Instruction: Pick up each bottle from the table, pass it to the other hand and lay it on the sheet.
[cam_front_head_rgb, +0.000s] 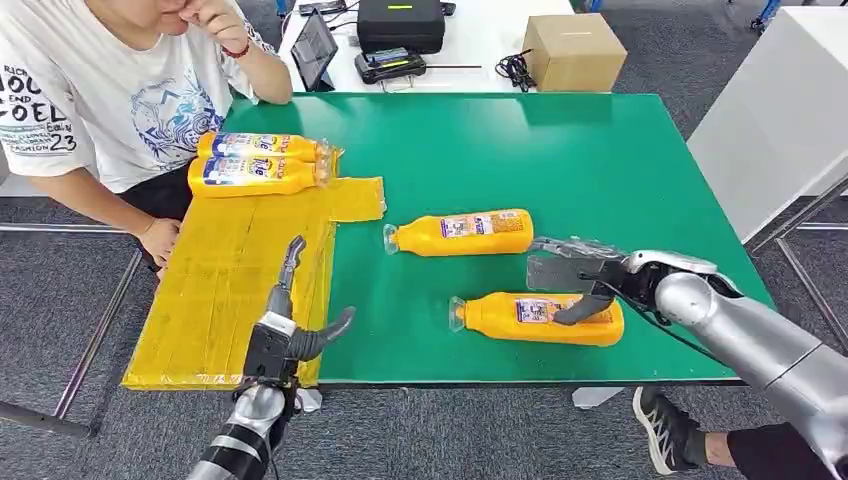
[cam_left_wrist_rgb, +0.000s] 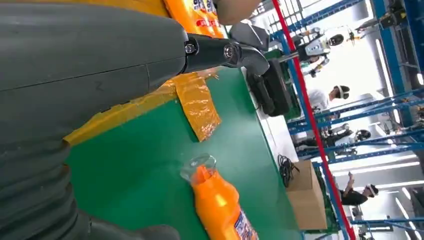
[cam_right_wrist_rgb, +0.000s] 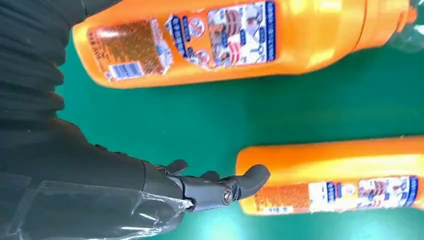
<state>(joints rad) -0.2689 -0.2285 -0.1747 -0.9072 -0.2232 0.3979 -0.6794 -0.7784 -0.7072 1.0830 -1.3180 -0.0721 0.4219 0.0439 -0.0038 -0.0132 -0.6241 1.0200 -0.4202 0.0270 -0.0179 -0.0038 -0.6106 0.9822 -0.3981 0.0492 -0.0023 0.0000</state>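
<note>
Orange plastic bottle (cam_front_head_rgb: 538, 318) nearest table edge is lain on green table (cam_front_head_rgb: 600, 160), under spread right hand (cam_front_head_rgb: 590, 285); not grasped. Yellow sheet (cam_front_head_rgb: 230, 290) beside; left hand (cam_front_head_rgb: 290, 320) held open, empty. Bottle cap cut off in right wrist view.

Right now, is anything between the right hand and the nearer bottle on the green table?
Nothing visible. The right hand is open right at the base end of the nearer bottle, thumb over it. The other bottle lies farther back, apart, out of the way.
</note>
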